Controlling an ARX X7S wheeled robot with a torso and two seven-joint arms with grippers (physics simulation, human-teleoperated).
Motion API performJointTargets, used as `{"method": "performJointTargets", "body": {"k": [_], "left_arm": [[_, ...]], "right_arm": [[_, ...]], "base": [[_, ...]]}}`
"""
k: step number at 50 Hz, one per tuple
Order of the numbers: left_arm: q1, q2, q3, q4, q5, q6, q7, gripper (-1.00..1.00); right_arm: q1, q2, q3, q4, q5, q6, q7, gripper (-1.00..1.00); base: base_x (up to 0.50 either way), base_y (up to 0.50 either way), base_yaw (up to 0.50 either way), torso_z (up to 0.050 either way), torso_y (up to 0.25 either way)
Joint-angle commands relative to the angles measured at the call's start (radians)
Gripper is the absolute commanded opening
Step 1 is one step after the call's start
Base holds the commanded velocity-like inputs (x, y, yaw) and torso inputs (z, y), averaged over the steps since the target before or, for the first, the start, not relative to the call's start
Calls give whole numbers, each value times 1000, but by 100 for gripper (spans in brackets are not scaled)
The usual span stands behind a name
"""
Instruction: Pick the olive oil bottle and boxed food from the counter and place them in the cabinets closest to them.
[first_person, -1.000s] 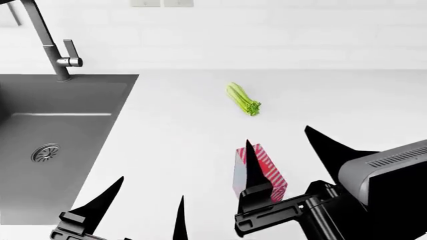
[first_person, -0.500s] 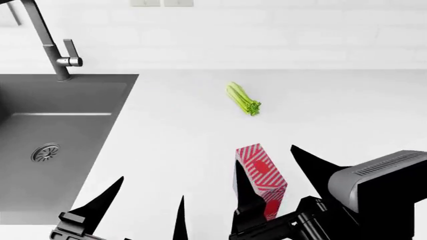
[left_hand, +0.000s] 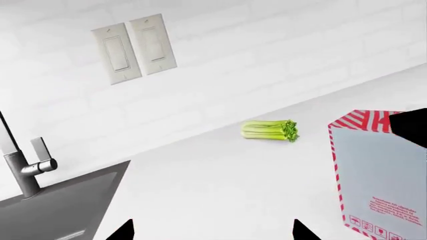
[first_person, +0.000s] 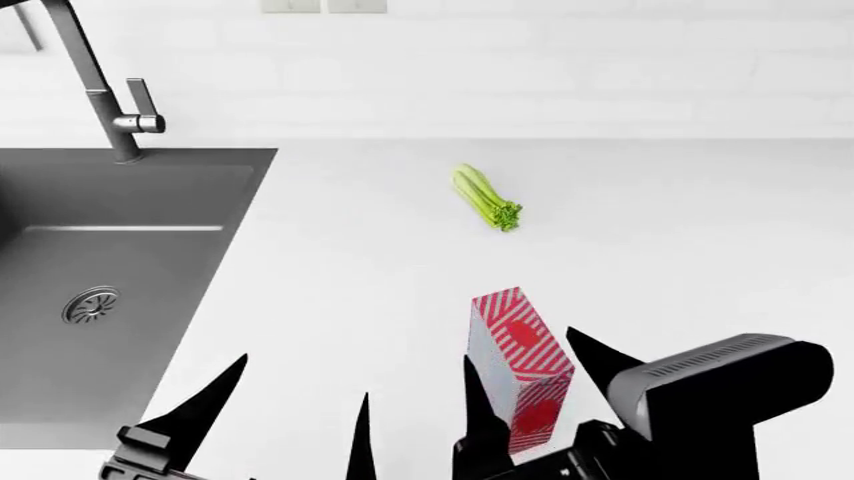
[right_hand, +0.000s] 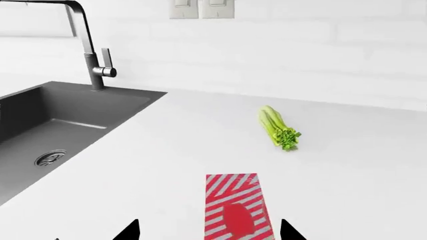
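1. The worktop (first_person: 694, 220) carries the boxed food (first_person: 518, 352), upright near its front edge, well clear of the sink (first_person: 120, 280).
2. The right claw (first_person: 527, 385) is the nearer one: its fingers stand apart with the carton between them, not yet closed on it. The carton's long axis is vertical, so closing across its narrow sides looks the natural grip.
3. The left claw (first_person: 300, 400) hangs spread and empty beside the carton, towards the sink.
4. A celery bunch (first_person: 486, 198) lies farther back.
5. The olive oil bottle and the cabinets appear in no view, and whether the right claw's fingers touch the carton is unclear.
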Motion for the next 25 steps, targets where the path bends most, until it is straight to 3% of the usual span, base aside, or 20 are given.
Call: {"method": "performJointTargets", "body": {"k": [1,16,25], "left_arm": [[0,-1,7,3,4,-1,-5,100],[-11,-5,16,12,1,-5,-16,100],[-17,-3,26,10,3,0,-21,100]], "right_arm": [[-39,-28,52,18,-88,80,-79,100],[-38,-54,111,41,-210,150,-185,100],[-94,-99,121,75,-360,218,-340,100]], "base": [[0,0,0,0,0],[0,0,0,0,0],[0,0,0,0,0]]}}
